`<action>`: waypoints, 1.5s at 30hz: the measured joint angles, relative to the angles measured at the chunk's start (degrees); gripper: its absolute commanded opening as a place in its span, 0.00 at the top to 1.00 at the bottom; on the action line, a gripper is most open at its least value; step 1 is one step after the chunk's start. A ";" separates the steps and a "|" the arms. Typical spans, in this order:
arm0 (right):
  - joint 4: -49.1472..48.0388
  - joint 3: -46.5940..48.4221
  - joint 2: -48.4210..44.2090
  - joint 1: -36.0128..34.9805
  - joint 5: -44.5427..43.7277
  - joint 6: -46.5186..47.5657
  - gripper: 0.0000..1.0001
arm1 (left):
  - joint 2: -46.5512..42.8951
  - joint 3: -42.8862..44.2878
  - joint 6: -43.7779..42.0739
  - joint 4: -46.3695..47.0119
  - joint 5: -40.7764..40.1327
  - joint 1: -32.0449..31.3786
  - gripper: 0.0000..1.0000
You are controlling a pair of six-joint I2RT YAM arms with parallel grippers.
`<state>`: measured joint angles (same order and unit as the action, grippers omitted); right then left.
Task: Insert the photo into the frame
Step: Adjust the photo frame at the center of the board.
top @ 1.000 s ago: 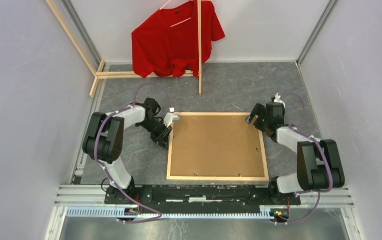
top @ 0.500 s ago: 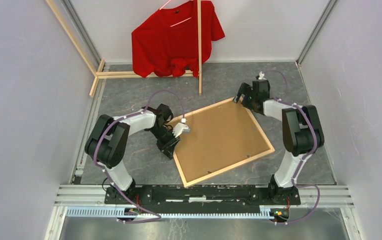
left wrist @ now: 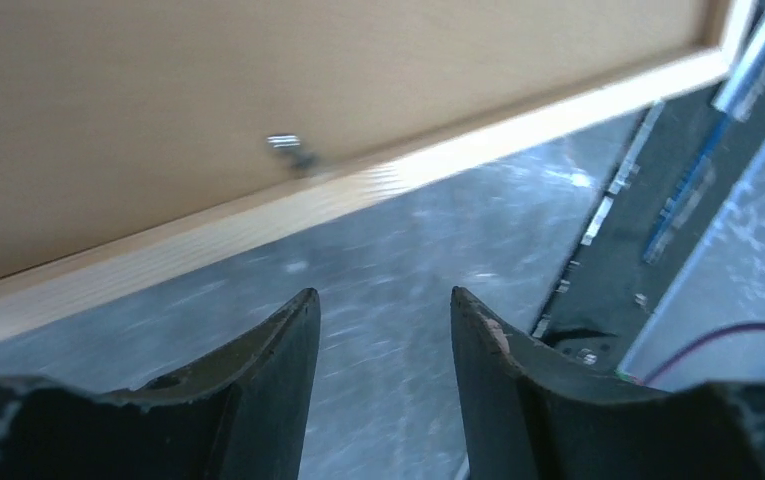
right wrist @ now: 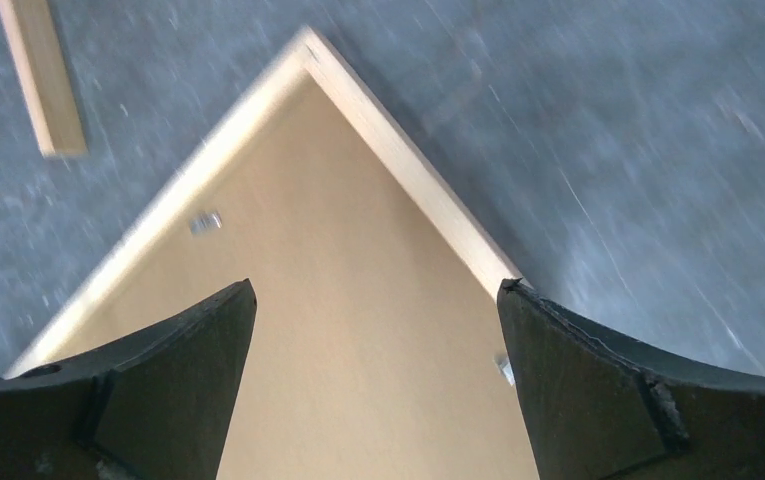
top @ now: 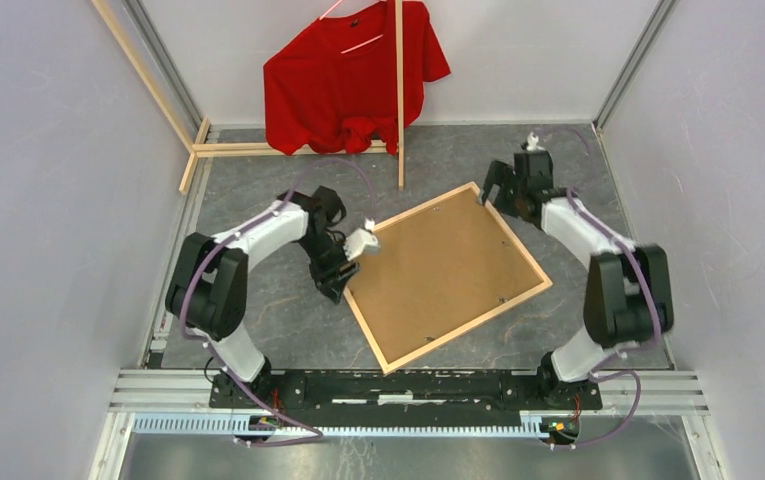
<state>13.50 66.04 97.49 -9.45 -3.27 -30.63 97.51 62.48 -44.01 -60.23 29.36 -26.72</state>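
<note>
Grey table, frame lying askew — brown backing board set inside

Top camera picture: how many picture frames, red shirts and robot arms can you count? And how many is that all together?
Picture frame: 1
Red shirt: 1
Robot arms: 2, the left arm and the right arm
Total: 4
</note>
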 measured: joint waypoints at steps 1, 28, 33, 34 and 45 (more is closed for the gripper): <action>0.33 -3.54 -3.98 0.35 -0.02 -0.02 0.02 | -0.20 2.14 -0.48 -0.42 -0.87 1.57 0.45; 19.98 -43.54 -48.39 0.87 16.70 -1.20 0.02 | 17.94 18.86 10.86 20.74 -7.87 11.30 0.53; 15.56 -41.66 -42.86 0.94 15.39 -0.98 0.02 | 13.14 11.96 10.16 22.14 -7.82 8.28 0.53; 15.21 -41.18 -41.88 0.98 14.82 -0.92 0.02 | 12.15 10.56 10.03 22.23 -7.76 8.00 0.53; 15.02 -32.50 -37.77 3.04 5.46 1.60 0.08 | 3.63 -0.46 8.55 16.79 -3.34 5.09 0.51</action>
<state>28.51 33.54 59.72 -6.42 2.20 -29.04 101.14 62.02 -35.46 -43.44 26.02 -21.63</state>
